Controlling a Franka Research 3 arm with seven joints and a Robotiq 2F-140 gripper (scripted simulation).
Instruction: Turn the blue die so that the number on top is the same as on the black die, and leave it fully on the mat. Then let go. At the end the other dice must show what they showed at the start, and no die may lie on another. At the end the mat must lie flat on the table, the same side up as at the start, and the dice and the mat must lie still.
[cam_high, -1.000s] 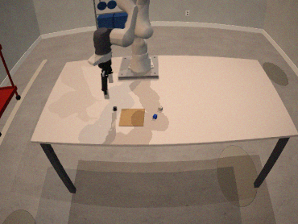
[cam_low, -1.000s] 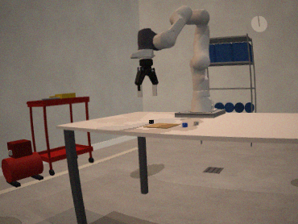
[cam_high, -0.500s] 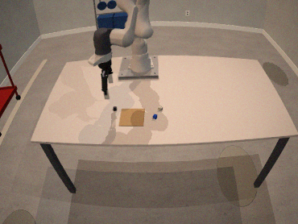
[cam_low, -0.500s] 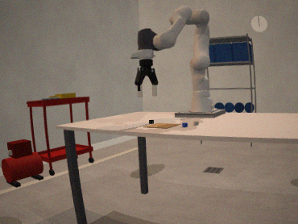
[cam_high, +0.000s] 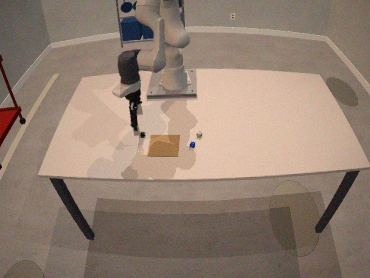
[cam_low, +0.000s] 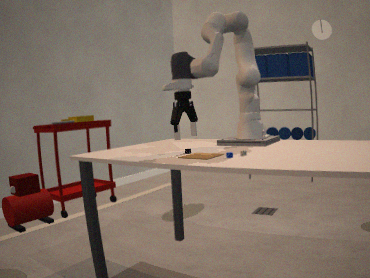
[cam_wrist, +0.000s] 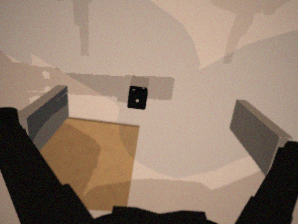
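Note:
The black die (cam_high: 142, 134) (cam_low: 187, 150) (cam_wrist: 137, 96) lies on the table just left of the tan mat (cam_high: 164, 145) (cam_low: 202, 156) (cam_wrist: 95, 155); in the wrist view its top shows one white pip. The blue die (cam_high: 192, 144) (cam_low: 229, 155) lies on the table just right of the mat, off it. A white die (cam_high: 199, 134) (cam_low: 243, 153) lies a little behind the blue one. My gripper (cam_high: 134, 124) (cam_low: 183, 131) (cam_wrist: 151, 107) is open and empty, hanging above the black die.
The robot base (cam_high: 173, 85) stands at the back of the white table (cam_high: 280, 125). A red cart (cam_low: 75, 150) and a blue shelf (cam_low: 285, 65) stand off the table.

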